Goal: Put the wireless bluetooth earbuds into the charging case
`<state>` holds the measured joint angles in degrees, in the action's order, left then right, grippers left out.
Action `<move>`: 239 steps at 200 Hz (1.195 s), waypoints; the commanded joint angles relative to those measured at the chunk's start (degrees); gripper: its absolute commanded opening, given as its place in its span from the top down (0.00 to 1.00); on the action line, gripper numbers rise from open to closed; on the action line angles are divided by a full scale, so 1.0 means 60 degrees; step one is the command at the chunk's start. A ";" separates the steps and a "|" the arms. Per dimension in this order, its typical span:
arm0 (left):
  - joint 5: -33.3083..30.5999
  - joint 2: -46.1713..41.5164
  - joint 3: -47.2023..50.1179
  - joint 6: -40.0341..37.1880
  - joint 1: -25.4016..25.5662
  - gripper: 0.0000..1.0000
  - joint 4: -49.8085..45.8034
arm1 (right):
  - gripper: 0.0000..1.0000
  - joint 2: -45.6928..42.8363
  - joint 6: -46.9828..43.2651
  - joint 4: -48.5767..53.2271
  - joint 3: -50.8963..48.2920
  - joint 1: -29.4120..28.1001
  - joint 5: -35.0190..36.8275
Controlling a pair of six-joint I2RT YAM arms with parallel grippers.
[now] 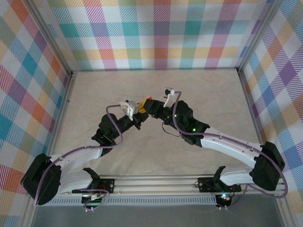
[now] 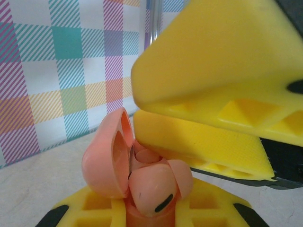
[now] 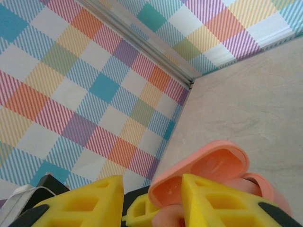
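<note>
Above the surface (image 1: 213, 94), the right gripper (image 3: 152, 178) is hovering spread just over the charging case (image 2: 106, 161). The left gripper (image 1: 137, 111) is pinching that case upright, lid open. One earbud (image 2: 154, 187) is sitting proud inside it, so lifting straight up probably avoids dislodging it.

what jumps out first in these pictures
An open pink case sits gripped in the left hand above mid-table, with an earbud poking out of it. The right hand, yellow-fingered, hovers right over it with its jaws apart. Bright plaid walls ring the table.
</note>
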<state>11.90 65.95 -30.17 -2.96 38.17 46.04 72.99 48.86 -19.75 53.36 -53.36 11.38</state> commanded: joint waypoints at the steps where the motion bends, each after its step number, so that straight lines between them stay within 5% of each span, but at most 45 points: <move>1: 0.0181 -0.0156 -0.0205 -0.0026 0.0062 1.00 0.0630 | 0.61 -0.0236 -0.0207 0.1482 0.0393 0.0038 0.0257; 44: 0.0885 -0.0491 0.0025 -0.0069 -0.0249 1.00 -0.0094 | 0.61 -0.0773 -0.2103 0.4910 0.2420 0.0608 -0.0725; 116: 0.2931 -0.1119 0.0008 -0.0363 -0.0968 1.00 -0.1676 | 0.72 0.1054 -0.5163 1.1917 0.7248 0.1468 -0.5313; 239: 0.3685 -0.1193 -0.0274 -0.0459 -0.1016 1.00 -0.2301 | 0.68 0.1600 -0.5111 1.1926 0.6846 0.0414 -0.3935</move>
<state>32.29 60.12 -30.15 -5.21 32.80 32.38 83.09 18.57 52.36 94.76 -50.35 -13.61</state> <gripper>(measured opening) 0.183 0.319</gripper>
